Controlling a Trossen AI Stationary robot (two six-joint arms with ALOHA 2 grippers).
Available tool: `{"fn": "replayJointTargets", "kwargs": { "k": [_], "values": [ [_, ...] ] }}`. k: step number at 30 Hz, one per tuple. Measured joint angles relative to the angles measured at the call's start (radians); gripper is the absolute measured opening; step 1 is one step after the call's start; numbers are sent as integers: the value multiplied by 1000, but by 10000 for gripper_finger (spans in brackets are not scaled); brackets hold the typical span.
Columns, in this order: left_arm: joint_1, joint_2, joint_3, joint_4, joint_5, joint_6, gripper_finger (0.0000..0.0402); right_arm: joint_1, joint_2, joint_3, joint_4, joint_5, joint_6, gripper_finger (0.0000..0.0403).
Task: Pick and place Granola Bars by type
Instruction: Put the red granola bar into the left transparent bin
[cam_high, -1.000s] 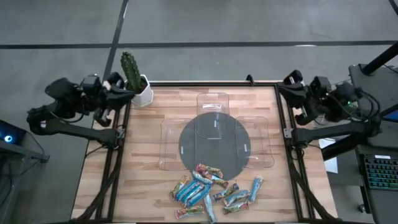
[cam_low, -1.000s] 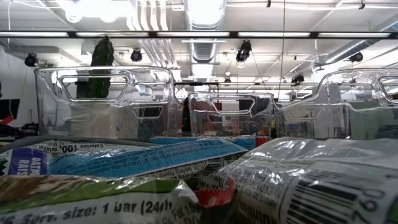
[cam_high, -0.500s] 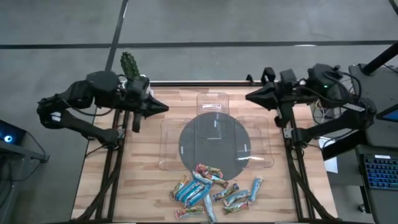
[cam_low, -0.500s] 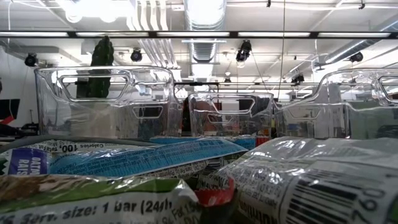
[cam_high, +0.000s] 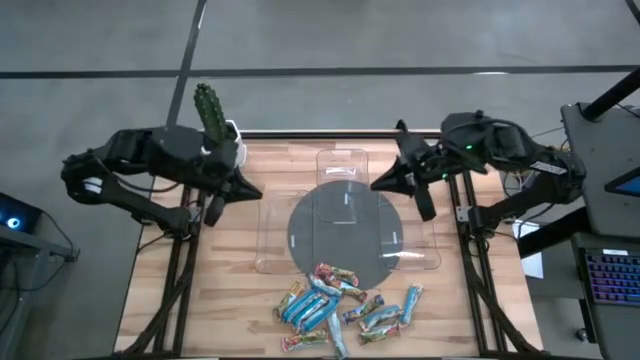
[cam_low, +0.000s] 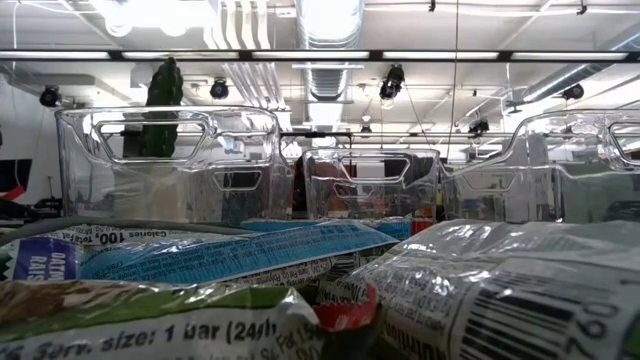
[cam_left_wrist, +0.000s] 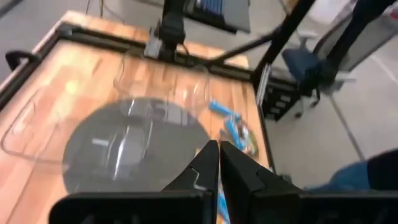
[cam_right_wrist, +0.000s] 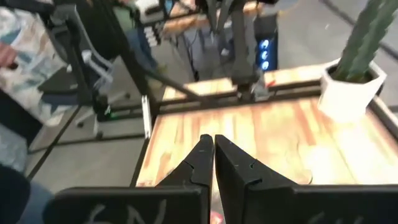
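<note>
Bars (cam_high: 340, 305) heaped beside three trays (cam_high: 345, 165)

About a dozen Granola Bars (cam_high: 340, 305) lie heaped at the table's six o'clock edge, overlapping too much for an exact count; most are blue or teal, two or three red-orange, one or two silvery. Three clear trays (cam_high: 343, 165) stand around one dark round mat (cam_high: 345, 240): one at twelve o'clock, one at nine, one at three. One potted cactus (cam_high: 212, 120) stands at the ten o'clock corner, and two arms reach in.
</note>
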Motion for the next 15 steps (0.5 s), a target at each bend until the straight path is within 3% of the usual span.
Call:
{"fn": "replayJointTargets", "kwargs": {
  "k": [7, 15],
  "values": [
    [-32, 46, 0, -100, -1, -24, 0, 6, 60, 3, -77, -69, 3, 8],
    [-77, 86, 0, -143, 0, -21, 0, 38, 115, -3, -92, -73, 2, 8]
  ]
}}
